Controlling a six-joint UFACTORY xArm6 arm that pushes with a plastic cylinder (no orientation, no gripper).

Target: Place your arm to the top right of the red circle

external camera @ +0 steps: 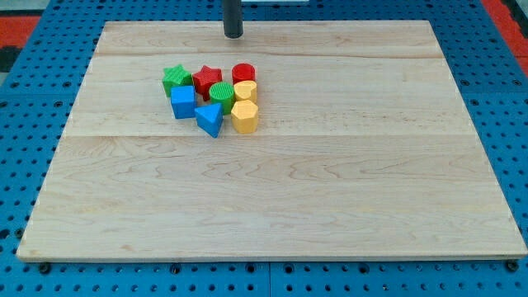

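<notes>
The red circle (pixel 243 73) sits at the upper right of a tight cluster of blocks on the wooden board (pixel 330 165). My tip (pixel 233 36) stands on the board near its top edge, above the red circle and slightly to its left, apart from it. To the circle's left are a red star (pixel 208 79) and a green star (pixel 176 78). Below it are a yellow block (pixel 246 91), a yellow hexagon (pixel 245 117) and a green circle (pixel 221 95). A blue cube (pixel 183 102) and a blue triangle (pixel 209 120) lie at the cluster's lower left.
A blue perforated table (pixel 503 99) surrounds the board on all sides. A red patch (pixel 507 15) shows at the view's top right corner.
</notes>
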